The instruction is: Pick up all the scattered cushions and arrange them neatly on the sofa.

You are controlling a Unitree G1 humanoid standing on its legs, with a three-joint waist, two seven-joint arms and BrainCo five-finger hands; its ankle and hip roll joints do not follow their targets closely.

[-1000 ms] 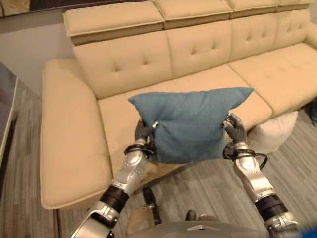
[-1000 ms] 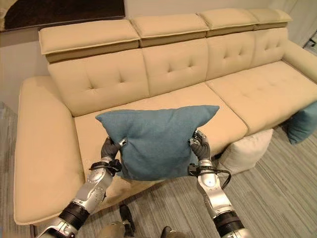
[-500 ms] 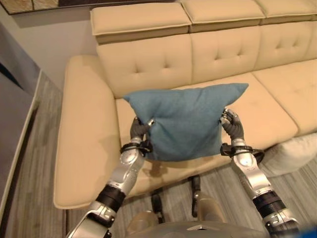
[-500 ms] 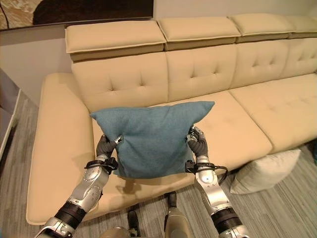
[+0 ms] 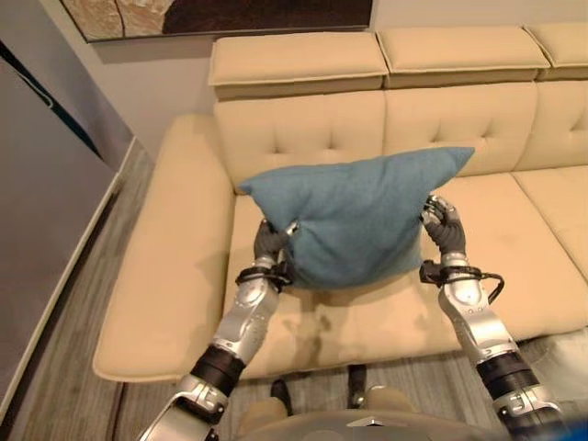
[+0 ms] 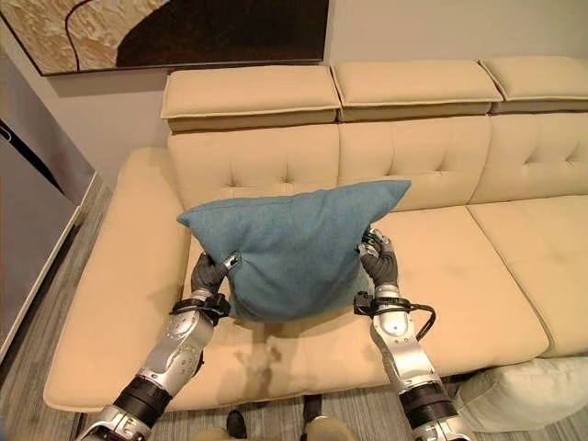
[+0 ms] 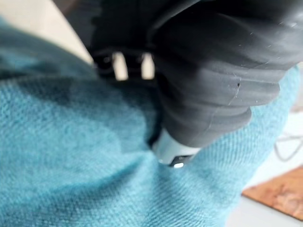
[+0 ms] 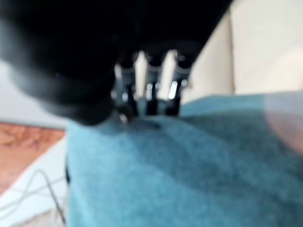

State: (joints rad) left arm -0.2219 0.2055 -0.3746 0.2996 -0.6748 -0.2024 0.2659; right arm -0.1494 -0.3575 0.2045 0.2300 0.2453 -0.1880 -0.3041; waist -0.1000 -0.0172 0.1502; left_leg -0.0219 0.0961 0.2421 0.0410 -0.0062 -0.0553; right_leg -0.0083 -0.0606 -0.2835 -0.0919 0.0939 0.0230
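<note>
Cushion work is at the carry-and-place step, as I read it: I have the blue cushion (image 6: 292, 248) lifted clear above the left end seat of the sofa (image 6: 138, 303), held up between both hands. Starting on the left, my left hand (image 6: 209, 274) grips the cushion's lower left edge with curled fingers, and in its wrist view the thumb digs into the fabric and dents it, so the filling is soft and will give. The cloth is a coarse, matte teal weave; the cushion is square with pointed corners, bulging in the middle. Behind it the sofa is smooth beige upholstery with tufted back panels and flat headrest blocks. On the right, my right hand (image 6: 378, 260) pinches the opposite edge, fingers curled over the fabric. Low at the far right a white cushion (image 6: 528, 393) lies on the wood-look floor (image 6: 28, 377) against the sofa front, not yet collected. Next I'd judge it calls for carrying the blue one forward and setting it upright against the backrest before letting go.
</note>
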